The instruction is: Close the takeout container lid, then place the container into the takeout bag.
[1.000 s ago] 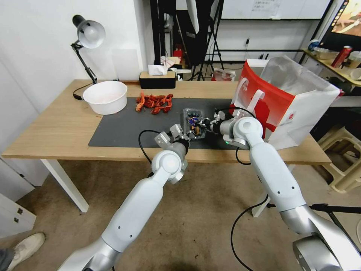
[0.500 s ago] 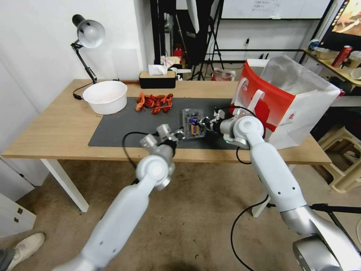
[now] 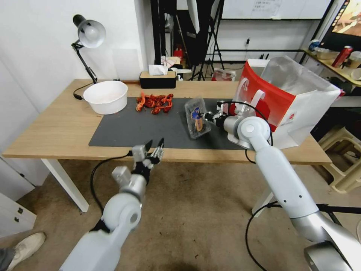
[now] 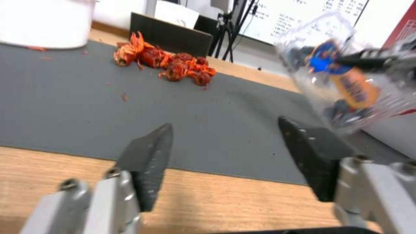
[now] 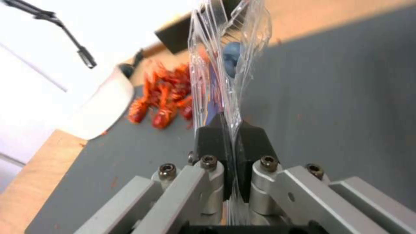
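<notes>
Since the earlier frames the takeout container (image 3: 197, 117) has come up off the dark mat (image 3: 128, 128) and now hangs tilted on edge above it, while the left gripper (image 3: 155, 146) has withdrawn to the near table (image 3: 56, 128) edge. Dark blue berries and a blue-and-orange label show through the clear plastic. The lid (image 5: 207, 58) lies closed against the tray, both halves pinched together at one rim. The right gripper (image 3: 209, 116) holds that rim, its jaws clenched on the plastic, as the right wrist view confirms (image 5: 230, 136). The left gripper's jaws stand released and apart, holding nothing, over the wood in front of the mat (image 4: 225, 156). The takeout bag (image 3: 289, 101) stands upright at the right end of the table, mouth open, silvery lining exposed, just beside the right gripper. A pile of red crayfish (image 3: 155, 103) lies on the mat's far edge. A round white bowl (image 3: 105, 96) sits left of it; its contents cannot be told.
</notes>
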